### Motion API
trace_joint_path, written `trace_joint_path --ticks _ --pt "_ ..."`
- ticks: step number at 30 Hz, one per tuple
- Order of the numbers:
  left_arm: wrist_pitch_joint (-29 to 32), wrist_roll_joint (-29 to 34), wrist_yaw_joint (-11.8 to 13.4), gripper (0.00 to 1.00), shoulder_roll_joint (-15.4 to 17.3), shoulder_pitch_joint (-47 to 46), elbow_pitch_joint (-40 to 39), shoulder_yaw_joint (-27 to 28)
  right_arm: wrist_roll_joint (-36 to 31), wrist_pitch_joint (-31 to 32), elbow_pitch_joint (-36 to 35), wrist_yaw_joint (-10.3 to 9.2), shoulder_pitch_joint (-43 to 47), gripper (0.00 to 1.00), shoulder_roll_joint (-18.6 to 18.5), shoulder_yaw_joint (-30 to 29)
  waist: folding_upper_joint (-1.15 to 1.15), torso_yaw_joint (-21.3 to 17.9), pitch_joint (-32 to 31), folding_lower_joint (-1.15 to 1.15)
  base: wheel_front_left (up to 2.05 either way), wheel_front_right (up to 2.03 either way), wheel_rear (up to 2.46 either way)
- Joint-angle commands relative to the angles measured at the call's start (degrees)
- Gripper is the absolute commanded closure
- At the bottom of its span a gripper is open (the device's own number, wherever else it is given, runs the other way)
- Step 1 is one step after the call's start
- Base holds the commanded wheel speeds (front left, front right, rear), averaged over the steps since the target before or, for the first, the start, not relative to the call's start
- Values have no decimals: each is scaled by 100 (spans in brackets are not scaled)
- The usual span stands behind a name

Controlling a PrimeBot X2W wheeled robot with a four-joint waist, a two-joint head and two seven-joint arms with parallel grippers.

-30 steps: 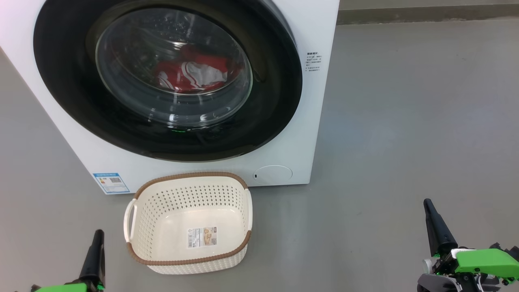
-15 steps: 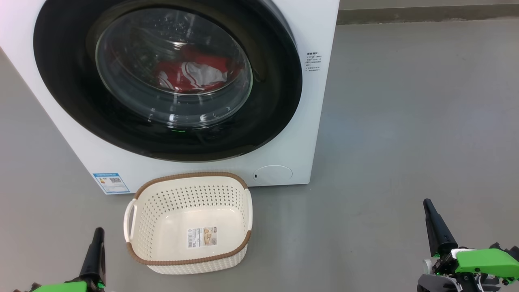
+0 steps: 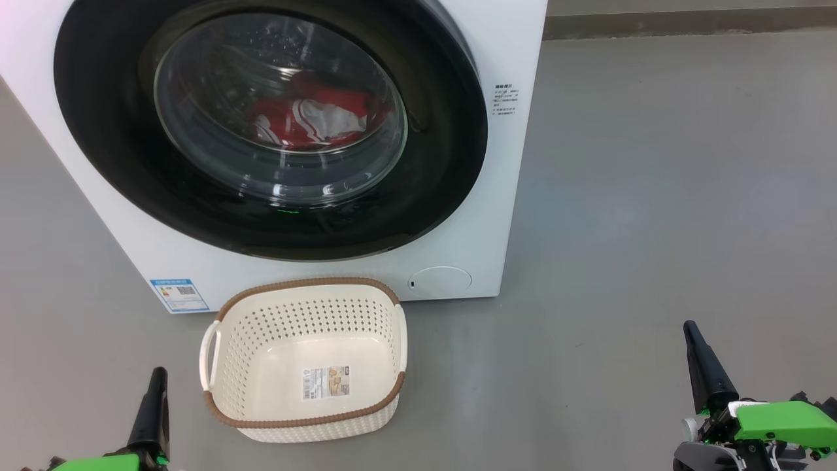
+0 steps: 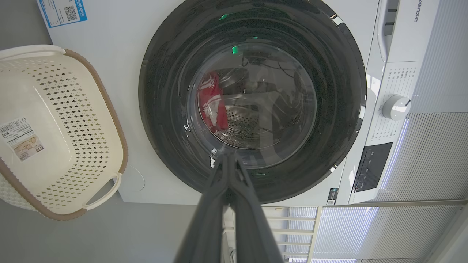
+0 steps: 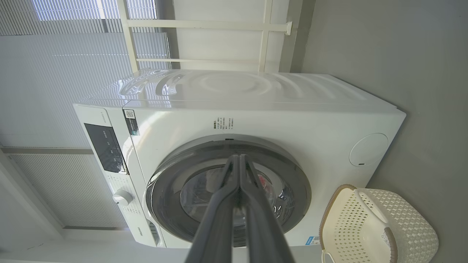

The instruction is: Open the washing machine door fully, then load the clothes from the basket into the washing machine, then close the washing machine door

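left hand (image 3: 157, 378) low at the floor, fingers pressed together, empty | basket (image 3: 307, 282) empty, on floor just before washer (image 3: 497, 196) | clothes (image 3: 307, 121) inside, behind door (image 3: 131, 183), which looks shut | step: closing likely done; check door sits flush all round, press its edge if not | right hand (image 3: 690, 330) closed, empty, well clear

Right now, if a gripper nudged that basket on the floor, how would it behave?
The basket is empty and thin perforated plastic, so probably light; it would likely slide on the smooth grey floor rather than tip, being wide and low. Its walls may flex if pinched.
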Motion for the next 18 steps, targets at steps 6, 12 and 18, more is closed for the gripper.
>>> trace_joint_path --ticks 6,12,18 --pt "46 29 -20 100 71 -225 -104 205 -12 30 -143 -5 -42 100 -2 118 0 0 0 0 0 0 0" --pt "50 33 -20 100 67 -225 -104 210 -14 33 -143 -5 -42 100 0 115 0 0 0 0 0 0 0" --pt "54 37 -20 100 64 -226 -104 215 -16 35 -143 -5 -42 100 2 112 0 0 0 0 0 0 0"
